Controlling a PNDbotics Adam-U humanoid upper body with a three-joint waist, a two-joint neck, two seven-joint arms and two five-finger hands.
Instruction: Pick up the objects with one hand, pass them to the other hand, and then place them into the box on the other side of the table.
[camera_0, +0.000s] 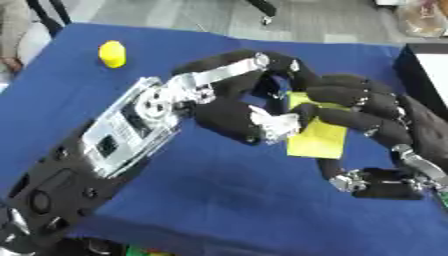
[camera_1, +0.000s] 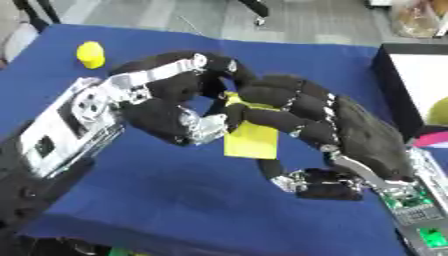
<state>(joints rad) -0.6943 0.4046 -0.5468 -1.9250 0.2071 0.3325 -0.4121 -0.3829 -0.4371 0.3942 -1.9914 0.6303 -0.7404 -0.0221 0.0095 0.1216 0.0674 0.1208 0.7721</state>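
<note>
Two black robot hands with silver joints show over one blue cloth-covered table (camera_0: 219, 200): the left hand (camera_0: 229, 116) and the right hand (camera_1: 302, 120). Between them is one yellow cube-shaped block (camera_1: 252, 137), and one small rounded yellow object (camera_0: 112, 54) stands on the far left of the table. One black-walled box with a white inside (camera_1: 411, 75) sits at the right edge, and within it shows part of one yellow-green rounded thing (camera_1: 437, 112).

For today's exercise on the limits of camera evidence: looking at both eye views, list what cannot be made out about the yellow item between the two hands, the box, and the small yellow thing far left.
- Yellow cube-shaped item: its upper part is covered by the fingers of the right hand and left hand; which hand bears it is unclear.
- Box: cut off by the right edge.
- Small yellow object: too blurred to identify.
</note>
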